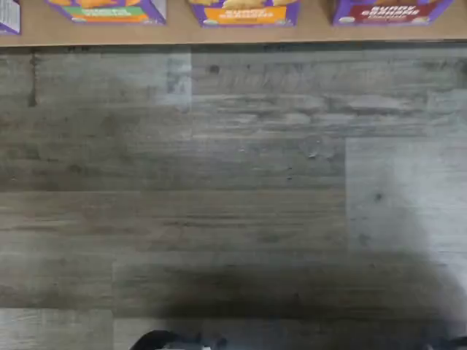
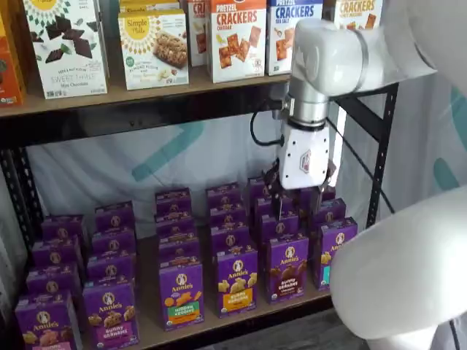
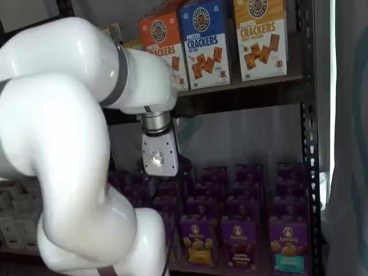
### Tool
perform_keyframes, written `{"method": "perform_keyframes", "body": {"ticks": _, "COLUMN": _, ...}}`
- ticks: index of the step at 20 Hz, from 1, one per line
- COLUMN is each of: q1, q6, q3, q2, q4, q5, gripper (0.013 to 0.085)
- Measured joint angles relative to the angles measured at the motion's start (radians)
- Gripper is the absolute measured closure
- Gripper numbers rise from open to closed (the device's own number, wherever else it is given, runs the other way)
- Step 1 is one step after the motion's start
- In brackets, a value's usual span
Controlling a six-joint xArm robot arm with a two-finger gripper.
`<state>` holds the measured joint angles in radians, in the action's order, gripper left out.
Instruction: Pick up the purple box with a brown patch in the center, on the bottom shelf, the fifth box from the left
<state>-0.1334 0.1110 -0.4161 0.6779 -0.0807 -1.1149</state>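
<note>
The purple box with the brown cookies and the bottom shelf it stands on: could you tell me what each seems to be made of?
The purple box looks like thin printed cardboard: flat faces, crisp folded edges, a slight sheen. The bottom shelf looks like a matte brown board, perhaps wood or fibreboard; no grain shows, so I cannot tell which.

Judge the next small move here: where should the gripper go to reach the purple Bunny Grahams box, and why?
Probably forward and down toward the purple box. The gripper hangs above the floor in front of the bottom shelf, touching no box, and the wrist view shows mostly floor, with the box only at the shelf edge. The frames do not plainly show a gap between the fingers.
</note>
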Motion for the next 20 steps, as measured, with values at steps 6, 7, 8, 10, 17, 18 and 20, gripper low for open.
{"method": "perform_keyframes", "body": {"ticks": 6, "q1": 0.008, "q6": -0.055, "q3": 0.002, "q2": -0.133, "q4": -0.068, "q5": 0.132, "gripper": 0.013}}
{"method": "perform_keyframes", "body": {"ticks": 7, "q1": 0.008, "q6": -0.061, "q3": 0.0, "q2": -0.156, "q4": -0.072, "q5": 0.155, "gripper": 0.013}}
{"method": "perform_keyframes", "body": {"ticks": 8, "q1": 0.008, "q6": -0.066, "q3": -0.003, "q2": -0.175, "q4": -0.077, "q5": 0.175, "gripper": 0.013}}
{"method": "perform_keyframes", "body": {"ticks": 10, "q1": 0.008, "q6": -0.081, "q3": -0.003, "q2": -0.206, "q4": -0.089, "q5": 0.228, "gripper": 0.013}}
{"method": "perform_keyframes", "body": {"ticks": 17, "q1": -0.007, "q6": -0.081, "q3": -0.038, "q2": -0.288, "q4": -0.096, "q5": 0.307, "gripper": 0.013}}
{"method": "perform_keyframes", "body": {"ticks": 18, "q1": -0.01, "q6": -0.076, "q3": -0.042, "q2": -0.294, "q4": -0.093, "q5": 0.312, "gripper": 0.013}}
{"method": "perform_keyframes", "body": {"ticks": 20, "q1": -0.016, "q6": -0.058, "q3": -0.051, "q2": -0.303, "q4": -0.075, "q5": 0.316, "gripper": 0.013}}
